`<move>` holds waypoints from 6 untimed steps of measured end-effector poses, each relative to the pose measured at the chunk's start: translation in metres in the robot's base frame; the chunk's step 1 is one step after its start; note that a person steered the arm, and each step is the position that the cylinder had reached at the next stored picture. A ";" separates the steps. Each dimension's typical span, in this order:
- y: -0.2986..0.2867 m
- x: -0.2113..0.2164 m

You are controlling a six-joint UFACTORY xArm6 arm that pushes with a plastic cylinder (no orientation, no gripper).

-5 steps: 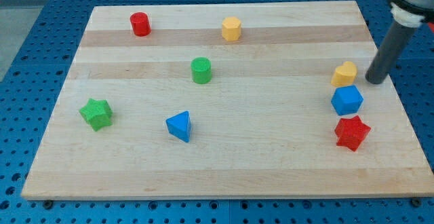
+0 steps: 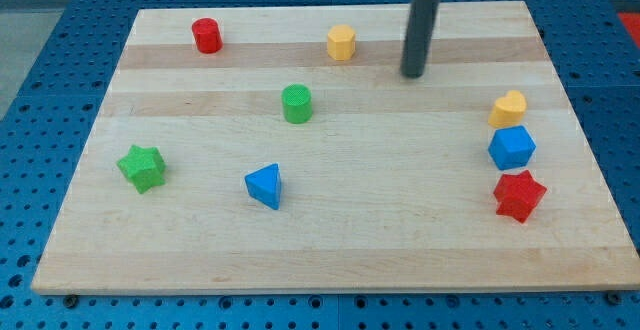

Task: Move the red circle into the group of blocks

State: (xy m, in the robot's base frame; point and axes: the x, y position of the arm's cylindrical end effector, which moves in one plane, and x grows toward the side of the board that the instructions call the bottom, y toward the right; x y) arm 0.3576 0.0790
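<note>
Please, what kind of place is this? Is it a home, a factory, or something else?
Probably a robotics lab bench, not a home. A wooden board lies on a blue perforated table, as used for mounting test rigs. Small coloured blocks, such as the red circle, are scattered on it, and my tip stands among them.

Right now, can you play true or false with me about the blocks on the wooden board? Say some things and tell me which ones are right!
1. The red circle sits near the view's top left corner of the board. True.
2. My tip is touching the red circle. False: my tip is far off to the view's right of it, just past the yellow hexagon.
3. The yellow heart, blue cube and red star form a group at the view's right. True.
4. The green star is in that group. False: it sits alone at the view's left.
5. The blue triangle lies below the green cylinder in the view. True.
</note>
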 end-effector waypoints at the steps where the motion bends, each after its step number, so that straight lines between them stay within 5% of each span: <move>1: -0.101 -0.020; 2: -0.168 -0.068; 3: -0.110 -0.098; 4: -0.015 -0.079; 6: 0.007 -0.028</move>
